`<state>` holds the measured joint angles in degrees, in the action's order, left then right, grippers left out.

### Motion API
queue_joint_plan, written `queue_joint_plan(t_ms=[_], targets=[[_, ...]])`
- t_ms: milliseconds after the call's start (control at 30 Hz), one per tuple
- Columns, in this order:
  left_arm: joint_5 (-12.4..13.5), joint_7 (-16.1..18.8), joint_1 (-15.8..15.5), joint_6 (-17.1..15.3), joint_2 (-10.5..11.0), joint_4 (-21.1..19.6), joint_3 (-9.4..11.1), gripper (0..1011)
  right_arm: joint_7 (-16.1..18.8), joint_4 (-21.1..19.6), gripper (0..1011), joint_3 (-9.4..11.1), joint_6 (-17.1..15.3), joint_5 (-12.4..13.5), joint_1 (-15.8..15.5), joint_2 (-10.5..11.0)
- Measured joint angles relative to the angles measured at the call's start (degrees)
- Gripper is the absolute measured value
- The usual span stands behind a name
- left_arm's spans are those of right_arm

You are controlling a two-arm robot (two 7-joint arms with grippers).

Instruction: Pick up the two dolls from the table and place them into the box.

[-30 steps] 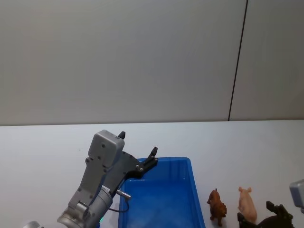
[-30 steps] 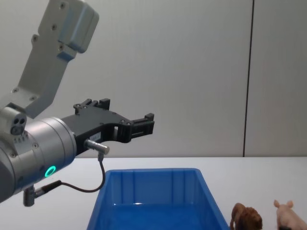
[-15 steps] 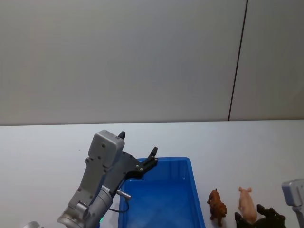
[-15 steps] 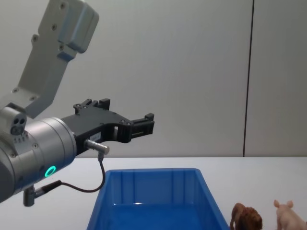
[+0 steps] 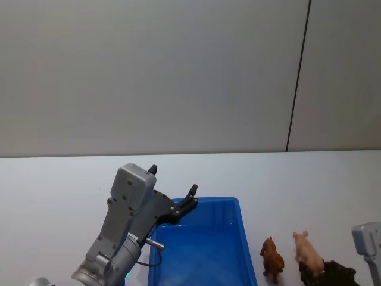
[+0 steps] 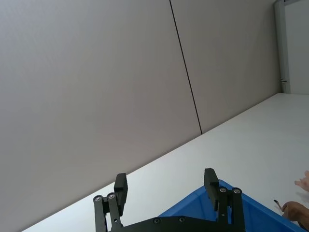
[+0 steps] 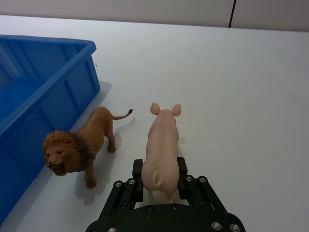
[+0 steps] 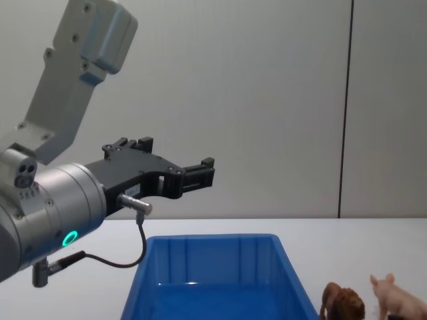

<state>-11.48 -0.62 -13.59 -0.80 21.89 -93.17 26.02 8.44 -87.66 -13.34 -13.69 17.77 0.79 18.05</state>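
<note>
Right gripper (image 7: 159,175) is pinched on the pig (image 7: 161,135) at the rump only, one finger on each flank. The pig is low at the table (image 7: 251,77); can't tell if its feet touch. It's just right of the lion (image 7: 79,147), which stands beside the box (image 7: 67,82) wall. Left gripper (image 6: 165,186) hangs spread and empty over the box's far rim. Risks: the rear-end hold may let the pig pivot or slip on the lift. The swing toward the box could clip the lion or the rim.

White table (image 5: 59,179), blue box (image 5: 205,253) on it, brown lion (image 5: 272,259) beside box, pink pig (image 5: 306,253) beside lion
</note>
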Motion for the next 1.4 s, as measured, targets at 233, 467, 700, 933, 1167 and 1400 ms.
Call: queue_joint_plan(t_ms=[233,467,700,933,1167,1400], targets=[[0.0,0.0,0.0,0.0,0.0,0.0,0.0,1002,-1.1,-1.2,369,0.1,2.0,-1.5,0.0,0.0],[0.0,0.0,0.0,0.0,0.0,0.0,0.0,1002,-1.6,-3.4,369,0.1,4.0,-3.4,0.1,0.1],[0.0,0.0,0.0,0.0,0.0,0.0,0.0,1002,-0.1,-5.9,369,0.1,5.0,-5.0,1.3,-0.1],[0.0,0.0,0.0,0.0,0.0,0.0,0.0,1002,3.4,-7.7,369,-0.2,4.5,-5.4,3.4,-0.9],[0.0,0.0,0.0,0.0,0.0,0.0,0.0,1002,7.6,-8.0,369,-1.1,2.1,-5.3,6.0,-2.5],[0.0,0.0,0.0,0.0,0.0,0.0,0.0,1002,11.3,-6.7,369,-2.5,-1.5,-5.0,8.5,-4.6]])
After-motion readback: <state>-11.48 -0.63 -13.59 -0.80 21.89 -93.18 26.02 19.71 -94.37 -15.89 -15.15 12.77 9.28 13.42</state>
